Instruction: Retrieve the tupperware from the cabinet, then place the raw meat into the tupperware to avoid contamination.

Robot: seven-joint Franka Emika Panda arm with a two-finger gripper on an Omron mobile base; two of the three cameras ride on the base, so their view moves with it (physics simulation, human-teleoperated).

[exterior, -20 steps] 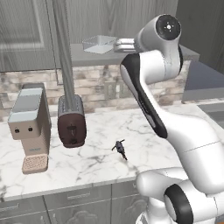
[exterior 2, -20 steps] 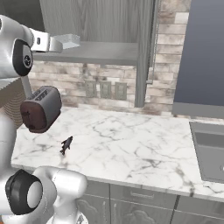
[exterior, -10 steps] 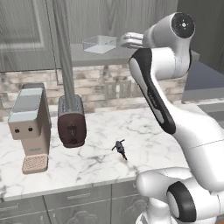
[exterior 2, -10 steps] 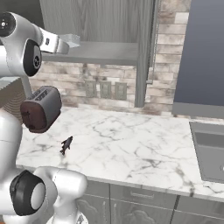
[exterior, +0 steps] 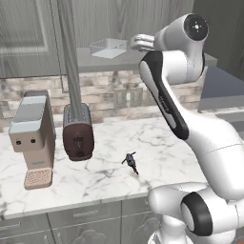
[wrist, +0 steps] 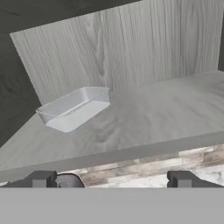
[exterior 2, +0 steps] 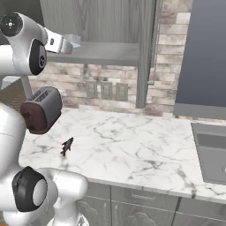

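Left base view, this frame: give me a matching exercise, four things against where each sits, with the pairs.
Things:
1. tupperware
2. toaster
3. coffee machine
4. claw

Places:
A. far left of the marble counter
B. on the open cabinet's shelf
C. raised at shelf height, jaws wide open, just right of the container
D. on the counter beside the coffee machine, below the open cabinet door's edge

Pairs: 1-B, 2-D, 3-A, 4-C
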